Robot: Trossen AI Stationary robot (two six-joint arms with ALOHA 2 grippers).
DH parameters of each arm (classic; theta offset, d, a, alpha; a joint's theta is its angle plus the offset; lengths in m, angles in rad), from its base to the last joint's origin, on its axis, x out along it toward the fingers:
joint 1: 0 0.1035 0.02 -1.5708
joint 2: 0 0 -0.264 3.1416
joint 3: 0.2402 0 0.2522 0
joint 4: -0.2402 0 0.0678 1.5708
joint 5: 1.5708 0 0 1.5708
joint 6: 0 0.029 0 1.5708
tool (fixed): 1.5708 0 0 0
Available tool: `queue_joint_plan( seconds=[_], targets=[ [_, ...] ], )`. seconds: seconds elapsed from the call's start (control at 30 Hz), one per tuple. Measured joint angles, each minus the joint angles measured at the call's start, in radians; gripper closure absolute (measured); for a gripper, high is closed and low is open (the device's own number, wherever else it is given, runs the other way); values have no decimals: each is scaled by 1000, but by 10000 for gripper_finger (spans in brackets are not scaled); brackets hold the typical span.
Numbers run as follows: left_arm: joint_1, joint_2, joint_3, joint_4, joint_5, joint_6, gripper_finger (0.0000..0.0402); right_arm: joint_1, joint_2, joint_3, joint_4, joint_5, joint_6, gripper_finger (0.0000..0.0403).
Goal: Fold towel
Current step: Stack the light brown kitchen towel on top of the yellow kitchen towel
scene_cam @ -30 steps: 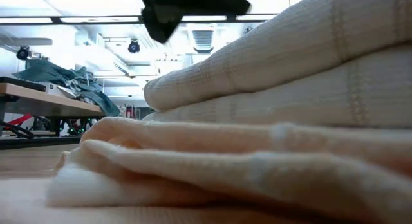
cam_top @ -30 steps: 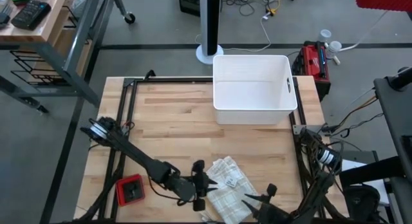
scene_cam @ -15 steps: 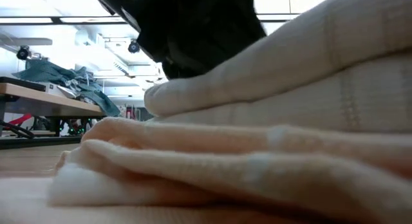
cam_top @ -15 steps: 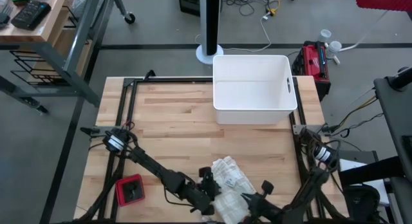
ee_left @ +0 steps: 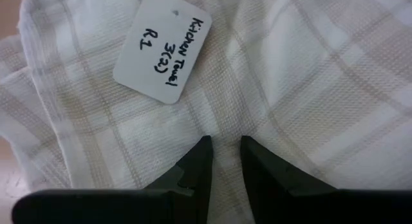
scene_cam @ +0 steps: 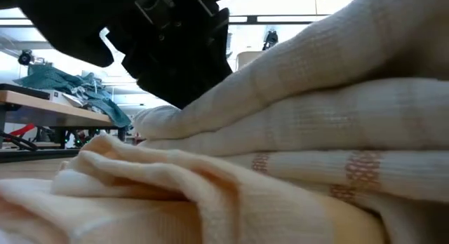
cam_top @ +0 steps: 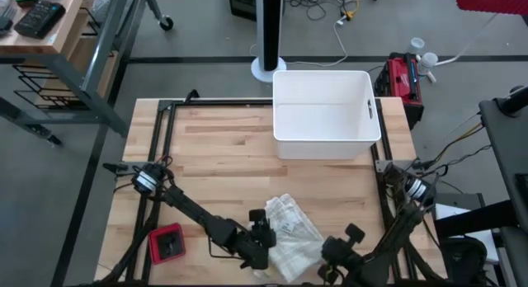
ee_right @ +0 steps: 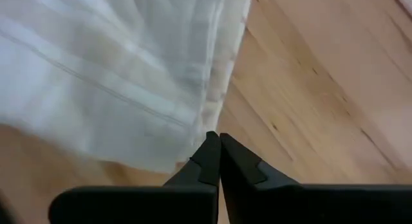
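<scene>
A cream towel (cam_top: 293, 233) with faint tan stripes lies bunched in several layers near the table's front edge, filling the low view (scene_cam: 316, 132). A white handwritten tag (ee_left: 161, 53) lies on it. My left gripper (cam_top: 266, 233) comes slanting down onto the towel's left part with its fingers slightly apart. My right gripper (cam_top: 330, 252) is at the towel's right edge, fingers shut (ee_right: 215, 137), tips beside the towel's hem (ee_right: 209, 108). My left gripper holds nothing; its two fingers are over the towel's top layer (ee_left: 225, 130), a little below the tag. It comes slanting down from the table's left. The towel rests on the table, slack. My right gripper's shut tips are at the hem; whether they touch it I cannot tell.
A white bin (cam_top: 326, 114) stands at the table's far side, right of centre. A small red and black box (cam_top: 168, 242) sits at the front left. Bare wood (cam_top: 223, 167) lies between the towel and the bin.
My left gripper has come down and tipped onto the towel's left part; in the low view it now looms right over the top fold. My right gripper has turned at the wrist by the towel's right edge. The towel's near layers have shifted and bunched differently.
</scene>
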Motion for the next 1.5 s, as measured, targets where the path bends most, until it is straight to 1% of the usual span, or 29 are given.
queue_joint_plan(
  seconds=[0.13,0.27,0.4,0.5,0.57,0.67,0.83,0.93,1.27,1.5],
  targets=[
    [0,-10,9,-4,9,21,326,11,-77,0,42,28,-7,403],
    [-3,-29,54,-3,17,66,326,12,-141,0,185,65,-126,403],
    [-4,-36,103,-1,47,117,326,-13,-150,0,310,59,-246,403],
    [-7,-36,148,1,116,128,326,-34,-144,0,357,8,-289,403],
    [-10,-37,167,15,169,128,326,-44,-132,0,361,-11,-303,403],
    [-18,-34,155,50,230,124,326,-62,-121,-1,362,-46,-327,403],
    [-24,-32,130,119,240,115,326,-103,-97,-1,376,-94,-344,403],
    [-23,-32,116,123,260,90,326,-123,-86,-2,378,-126,-359,403],
    [-26,-32,-11,172,279,-13,326,-179,-21,-6,375,-251,-433,403],
    [-30,-34,-49,181,286,-59,326,-180,-20,-10,267,-252,-394,403]
  ],
)
